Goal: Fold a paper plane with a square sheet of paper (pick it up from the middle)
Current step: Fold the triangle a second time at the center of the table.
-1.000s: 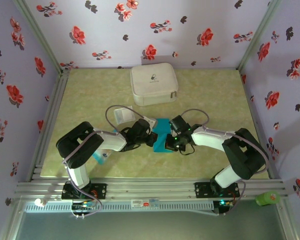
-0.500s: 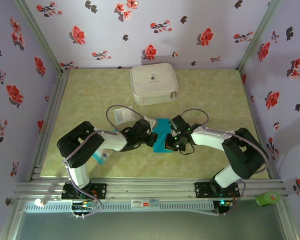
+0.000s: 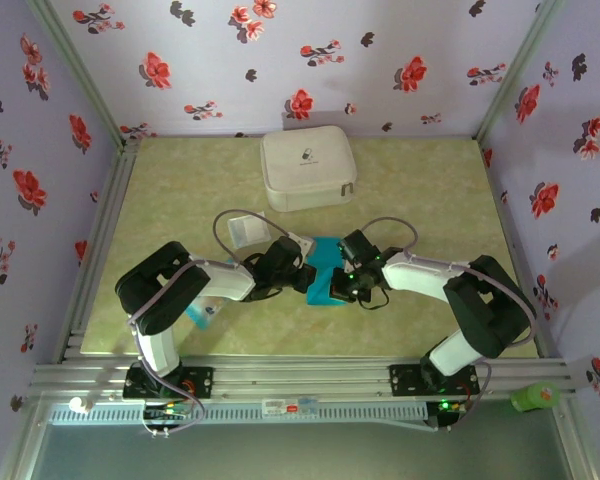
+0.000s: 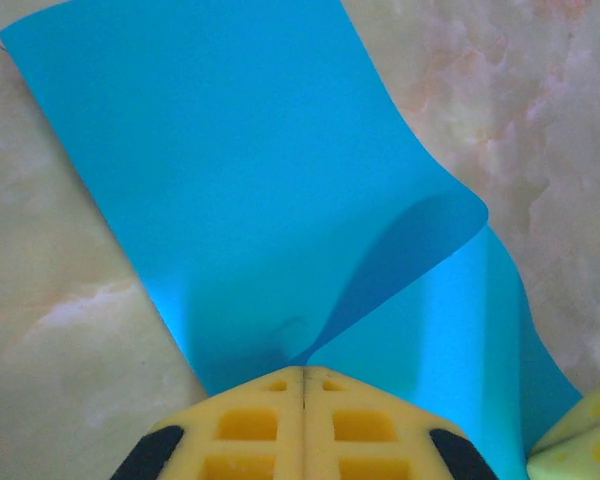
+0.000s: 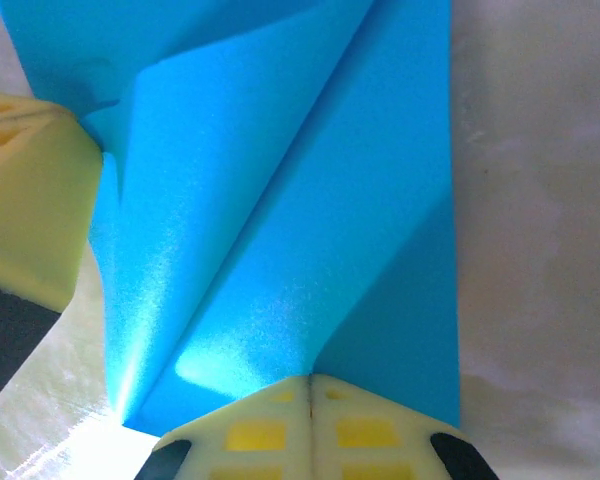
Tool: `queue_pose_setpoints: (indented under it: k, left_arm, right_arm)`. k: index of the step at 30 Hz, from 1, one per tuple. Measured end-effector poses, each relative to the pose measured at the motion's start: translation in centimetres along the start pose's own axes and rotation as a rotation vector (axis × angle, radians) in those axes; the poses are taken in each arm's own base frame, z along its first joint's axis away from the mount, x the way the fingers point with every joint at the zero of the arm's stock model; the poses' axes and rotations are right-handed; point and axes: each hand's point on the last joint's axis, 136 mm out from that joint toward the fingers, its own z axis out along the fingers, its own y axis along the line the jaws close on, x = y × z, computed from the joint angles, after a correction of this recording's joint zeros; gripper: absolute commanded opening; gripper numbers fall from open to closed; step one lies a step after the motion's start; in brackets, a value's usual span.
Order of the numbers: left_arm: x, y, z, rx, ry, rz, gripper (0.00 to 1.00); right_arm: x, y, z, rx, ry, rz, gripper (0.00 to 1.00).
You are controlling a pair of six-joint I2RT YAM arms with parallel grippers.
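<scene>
The square sheet of paper (image 3: 325, 268) is bright blue and lies mid-table, partly folded, between the two arms. In the left wrist view a flap of the sheet (image 4: 280, 180) curls up, and its edge runs into the seam of my left gripper (image 4: 302, 372), whose yellow fingers are shut on it. In the right wrist view a raised fold of the sheet (image 5: 310, 200) ends at my right gripper (image 5: 311, 379), also shut on the paper. The left gripper's finger (image 5: 30, 190) touches the sheet at the left of that view. Seen from above, the left gripper (image 3: 305, 279) and right gripper (image 3: 340, 284) face each other across the paper.
A white zipped case (image 3: 307, 170) stands at the back of the table. A small whitish translucent square (image 3: 244, 230) lies behind the left arm, and a pale blue-and-white packet (image 3: 202, 313) under its elbow. Floral walls close in three sides.
</scene>
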Motion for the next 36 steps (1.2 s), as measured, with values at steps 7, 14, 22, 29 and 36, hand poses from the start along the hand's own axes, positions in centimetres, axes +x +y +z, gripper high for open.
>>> queue_pose_setpoints:
  k: [7, 14, 22, 29, 36]
  left_arm:
    - [0.13, -0.14, -0.01, 0.013, 0.009, -0.021, 0.03]
    - [0.16, -0.13, -0.02, 0.011, 0.014, -0.022, 0.04]
    - [0.25, -0.04, -0.37, 0.001, 0.024, -0.027, 0.04]
    - [0.15, -0.13, -0.76, 0.000, 0.027, -0.027, 0.04]
    - [0.25, -0.08, -0.76, -0.002, 0.030, -0.028, 0.04]
  right_arm:
    - [0.00, 0.00, 0.00, 0.000, 0.000, 0.002, 0.04]
    - [-0.02, -0.02, -0.04, 0.001, -0.003, 0.007, 0.06]
    - [-0.03, -0.11, -0.07, -0.001, -0.010, 0.006, 0.04]
    - [-0.03, -0.13, -0.09, -0.005, -0.013, 0.005, 0.04]
    - [-0.04, -0.15, -0.08, -0.005, -0.013, 0.006, 0.04]
